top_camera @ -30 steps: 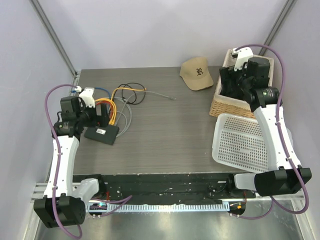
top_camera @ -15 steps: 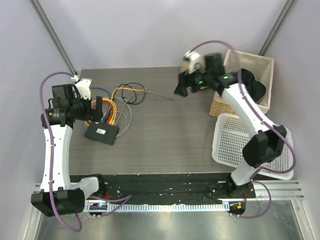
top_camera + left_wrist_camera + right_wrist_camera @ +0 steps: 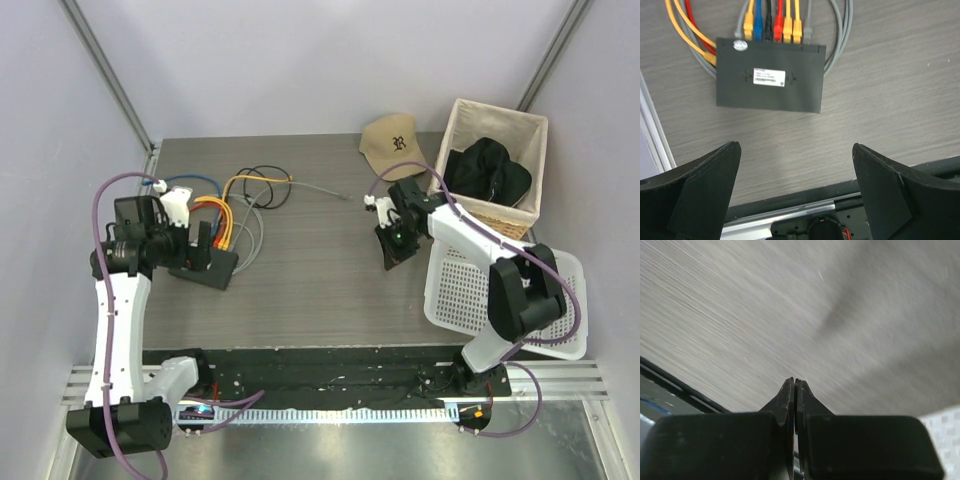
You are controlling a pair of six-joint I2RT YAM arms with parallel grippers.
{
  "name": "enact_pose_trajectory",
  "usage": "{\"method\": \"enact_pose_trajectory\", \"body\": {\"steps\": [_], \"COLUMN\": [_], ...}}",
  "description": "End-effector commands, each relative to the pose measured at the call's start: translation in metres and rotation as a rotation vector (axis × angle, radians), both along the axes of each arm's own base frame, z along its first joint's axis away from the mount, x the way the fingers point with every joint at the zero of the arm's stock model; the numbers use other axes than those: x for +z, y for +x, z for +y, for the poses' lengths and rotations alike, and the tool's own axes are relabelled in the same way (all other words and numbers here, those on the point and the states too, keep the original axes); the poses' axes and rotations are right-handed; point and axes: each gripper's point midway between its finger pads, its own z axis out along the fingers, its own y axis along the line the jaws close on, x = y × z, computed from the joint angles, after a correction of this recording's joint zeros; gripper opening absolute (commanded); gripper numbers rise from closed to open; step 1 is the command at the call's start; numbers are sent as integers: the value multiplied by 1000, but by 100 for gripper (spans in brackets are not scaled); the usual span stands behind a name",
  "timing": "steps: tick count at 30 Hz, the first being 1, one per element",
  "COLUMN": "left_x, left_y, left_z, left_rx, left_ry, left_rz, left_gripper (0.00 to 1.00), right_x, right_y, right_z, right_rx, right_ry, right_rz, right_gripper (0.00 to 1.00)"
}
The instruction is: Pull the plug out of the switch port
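Two grippers hang over the grey table [image 3: 320, 275], a white tray [image 3: 470, 285] at its right. The right gripper [image 3: 392, 250], jaws pressed together on nothing, is beside that tray. The left gripper [image 3: 200, 245], jaws wide apart, hovers over the switch [image 3: 770, 82] at the table's left; coloured plugs [image 3: 774, 34] line its far edge.

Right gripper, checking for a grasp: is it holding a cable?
No: the right gripper is shut with nothing in it, over the table.

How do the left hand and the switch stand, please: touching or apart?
Apart. The left wrist view shows the left hand open above the table, with a strip of bare tabletop between it and the switch.
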Motion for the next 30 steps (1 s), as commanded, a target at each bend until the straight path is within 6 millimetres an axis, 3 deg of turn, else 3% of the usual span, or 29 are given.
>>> {"method": "enact_pose_trajectory", "body": {"steps": [1,4,6,9,10,12,13,14,15,17,18,19,22,23,25,26,27,29,30], "left_x": [-13,-28,-41,-42,-51,-50,-60,-59,-66,-72,-73,-74,-76,-80,-86,-92,-97,-111,-117], "left_y": [-4,1,7,24,30,42,43,46,43,42,44,45,53,56,56,59,60,62,62], "left_z": [-1,3,17,23,23,33,40,45,46,41,39,36,35,37,49,52,55,62,63], "left_rx": [-29,-25,29,46,49,119,155,205,225,305,336,356,450,482,532,534,532,548,557], "left_ry": [2,22,68,79,68,86,106,111,97,-6,-47,-75,-156,-165,-144,-146,-149,-186,-214], "left_rz": [16,44,78,87,136,165,228,247,290,304,303,302,283,272,256,247,246,258,272], "left_gripper": [100,99,100,100,100,100,100,100,100,100,100,100,100,100,100,100,100,100,100], "right_x": [13,8,15,39,52,72,103,109,139,139,152,137,132,117,115,98,107,92,100], "right_y": [-11,-15,-9,12,23,40,59,67,83,98,107,112,122,121,124,122,126,121,122], "right_z": [-30,-39,-31,-1,13,32,46,61,75,99,108,119,144,158,179,195,207,232,242], "right_rx": [-54,-70,-64,-40,-29,-3,20,75,102,156,166,175,178,194,169,181,194,240,256], "right_ry": [-115,-137,-91,54,112,187,232,249,280,282,301,300,355,382,440,453,480,491,507], "right_rz": [-104,-106,-129,-190,-206,-250,-324,-346,-424,-450,-481,-451,-418,-362,-307,-259,-270,-239,-259], "right_gripper": [2,2,3,18,33,44,48,57,62,70,71,71,72,72,71,71,72,71,72]}}
